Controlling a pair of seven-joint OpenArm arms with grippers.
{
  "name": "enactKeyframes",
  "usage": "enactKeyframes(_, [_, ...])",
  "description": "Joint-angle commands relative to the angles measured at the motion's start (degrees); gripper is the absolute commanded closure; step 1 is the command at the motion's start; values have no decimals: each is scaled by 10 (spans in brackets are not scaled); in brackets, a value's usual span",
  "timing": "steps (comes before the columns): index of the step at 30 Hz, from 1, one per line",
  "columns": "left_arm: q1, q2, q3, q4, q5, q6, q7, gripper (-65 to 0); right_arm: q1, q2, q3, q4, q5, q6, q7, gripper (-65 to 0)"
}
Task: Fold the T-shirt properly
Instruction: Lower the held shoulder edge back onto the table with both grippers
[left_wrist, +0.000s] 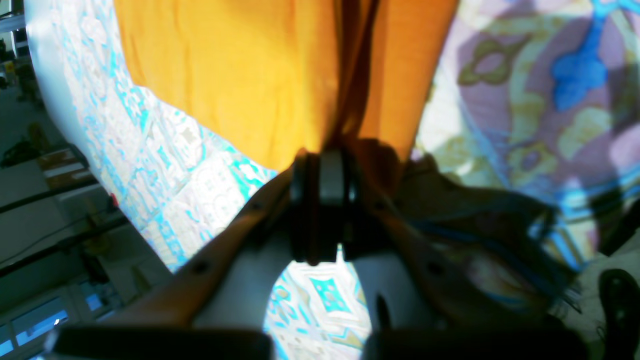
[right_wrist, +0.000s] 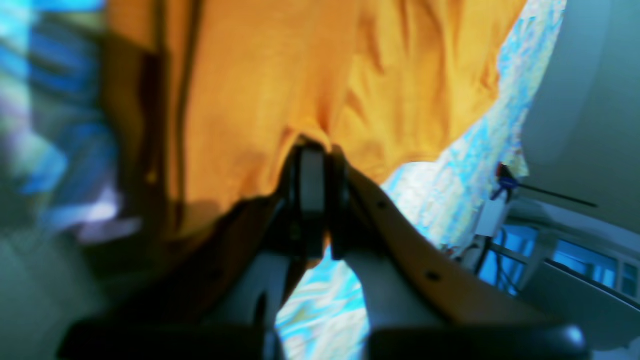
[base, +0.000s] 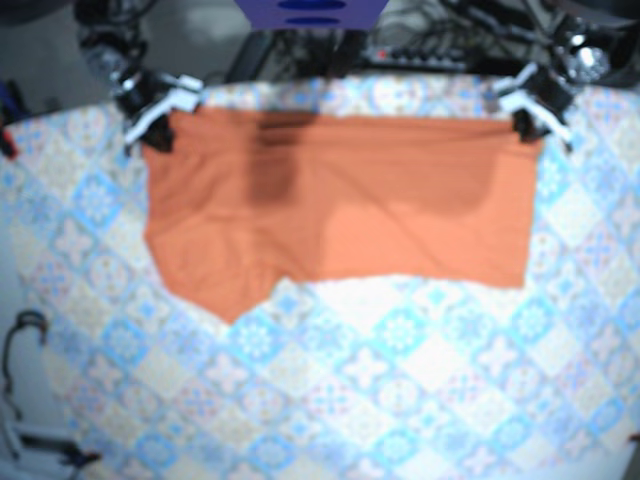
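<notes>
An orange T-shirt (base: 335, 195) lies spread wide across the far half of the patterned tablecloth (base: 400, 380). My left gripper (base: 527, 120) is shut on the shirt's far right corner. In the left wrist view its fingers (left_wrist: 322, 172) pinch a bunched edge of orange cloth (left_wrist: 240, 70). My right gripper (base: 160, 128) is shut on the far left corner. The right wrist view shows its fingers (right_wrist: 315, 170) clamped on the orange fabric (right_wrist: 280, 90). The shirt's near edge runs uneven, with a point hanging lower at the left (base: 232, 310).
The blue and white tiled cloth covers the table down to the near edge. Cables and dark equipment (base: 420, 40) crowd the far side behind the table. A black cable (base: 20, 340) lies at the left edge. A purple patterned cloth (left_wrist: 540, 90) shows beside the left gripper.
</notes>
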Motion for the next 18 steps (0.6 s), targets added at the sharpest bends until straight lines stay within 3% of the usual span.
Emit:
enactKeyframes(1, [3,-13,-6,5,-3,9,0,0,6,6,-4,8,5,-10,4,0])
enactKeyframes(18, [2,-13,-33,5,-8,9,-3,0,50,7,-23,-31,6,-10,0,0])
